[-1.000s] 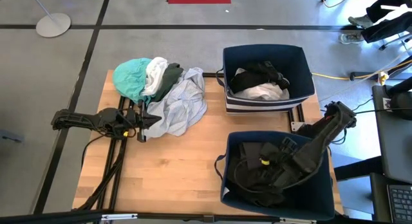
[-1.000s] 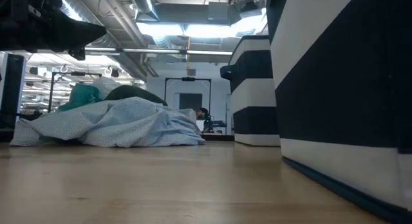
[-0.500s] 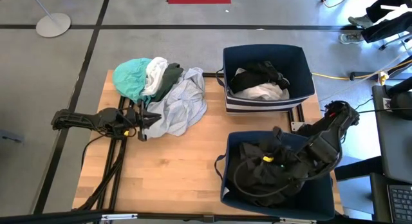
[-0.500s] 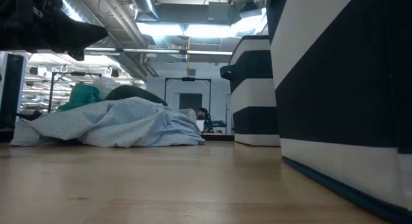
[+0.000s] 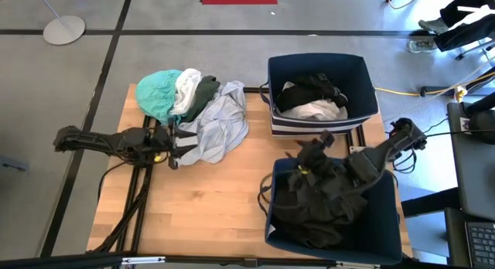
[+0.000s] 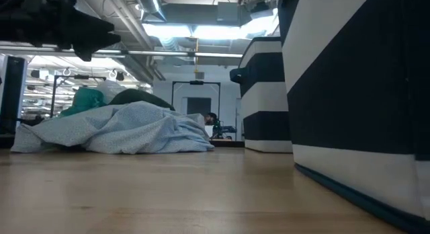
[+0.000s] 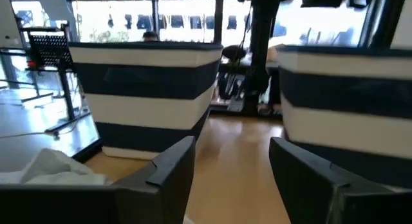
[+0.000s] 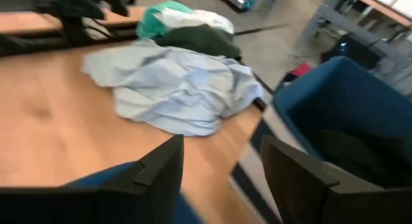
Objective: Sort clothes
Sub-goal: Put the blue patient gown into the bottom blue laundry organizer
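A pile of clothes lies at the table's far left: a teal garment [image 5: 158, 91], a white one [image 5: 187, 85], a dark green one [image 5: 205, 93] and a big pale blue shirt [image 5: 218, 124] spread on the table in front of them. My left gripper [image 5: 179, 137] is open and empty at the shirt's left edge, well above the table [image 7: 232, 179]. My right gripper [image 5: 313, 149] is open and empty [image 8: 222, 179], over the far left rim of the near bin [image 5: 387, 230], pointing toward the pile [image 8: 180, 95]. Black garments [image 5: 317, 207] fill that bin.
The far navy bin [image 5: 363, 68] at the back right holds black and white garments [image 5: 313, 99]. Both bins show striped sides in the left wrist view [image 7: 148, 89]. Bare wood lies at the table's near left [image 5: 201, 207]. Black cables [image 5: 135, 199] run along the left side.
My right gripper has risen out of the near bin and swung toward the table's far left, now facing the pile. The black garments have stayed in the bin. My left gripper has opened.
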